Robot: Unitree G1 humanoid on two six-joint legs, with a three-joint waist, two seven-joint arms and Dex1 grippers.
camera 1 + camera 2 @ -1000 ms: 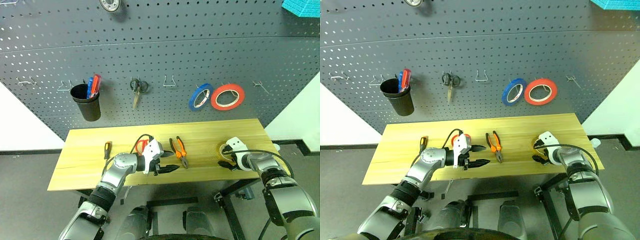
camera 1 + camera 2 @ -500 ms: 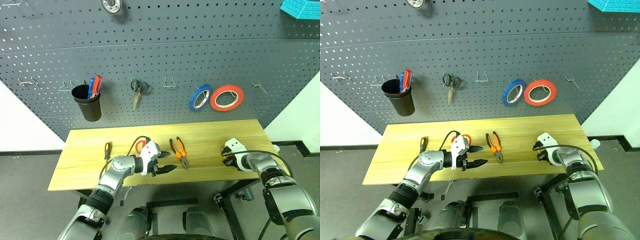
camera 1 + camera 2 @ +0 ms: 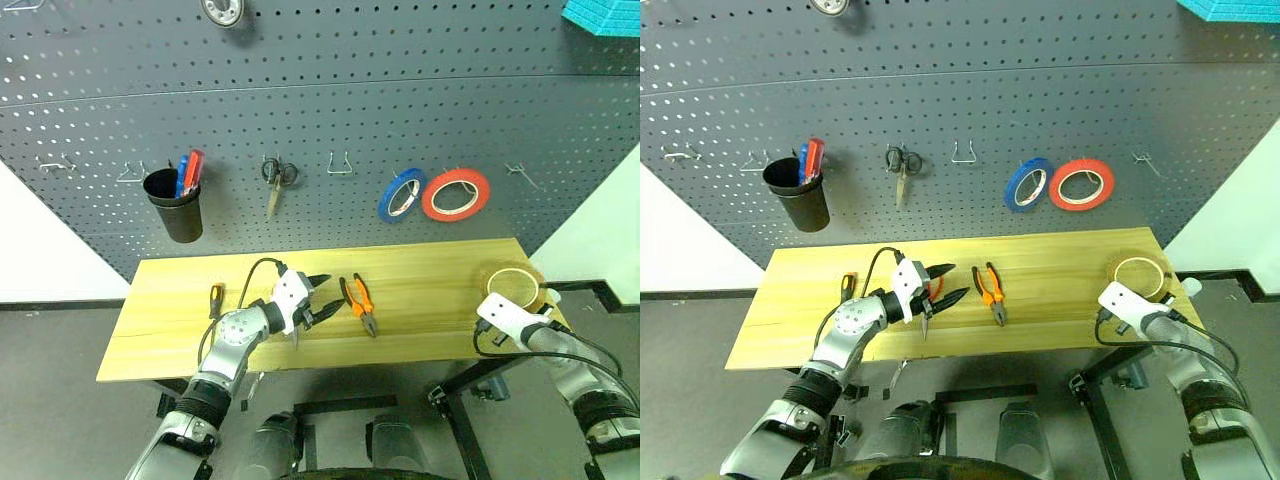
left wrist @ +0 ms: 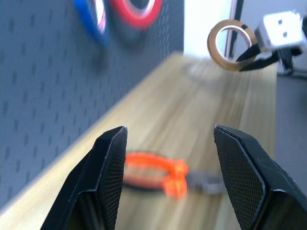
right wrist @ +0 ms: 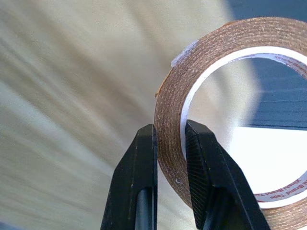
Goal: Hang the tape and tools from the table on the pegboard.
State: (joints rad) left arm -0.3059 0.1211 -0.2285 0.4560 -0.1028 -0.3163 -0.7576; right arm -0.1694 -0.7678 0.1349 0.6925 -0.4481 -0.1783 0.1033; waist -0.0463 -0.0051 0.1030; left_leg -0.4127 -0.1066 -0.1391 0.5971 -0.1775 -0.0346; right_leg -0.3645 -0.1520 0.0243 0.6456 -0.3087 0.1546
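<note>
Behind the bench, the pegboard (image 3: 320, 110) is filling the whole back wall, a dark grey perforated panel with white wall showing at both lower corners and grey floor running beneath. Hanging on it, from the robot's left to its right, are a black cup (image 3: 178, 210) holding red and blue pens, dark-handled scissors (image 3: 276, 178), an empty wire hook (image 3: 339, 165), a blue tape roll (image 3: 402, 195) and a larger red tape roll (image 3: 456, 194) just beside it.

The bench (image 3: 180, 335) is standing in front of the board, its light yellow wood-grain top lying long from side to side. On it, the screwdriver (image 3: 213, 299) is lying near the left end, the red-handled scissors (image 3: 933, 288) are partly hidden behind the left arm's tool, and the pliers (image 3: 358, 303) are lying just right of centre.

The left tool (image 3: 322, 297) is hovering over the bench between the scissors and the pliers, its fingers spread wide and grasping nothing.

The right tool (image 5: 169, 163) is pinching the rim of the yellow tape (image 3: 510, 288), holding the roll upright above the right end of the bench, clear of the wood.
</note>
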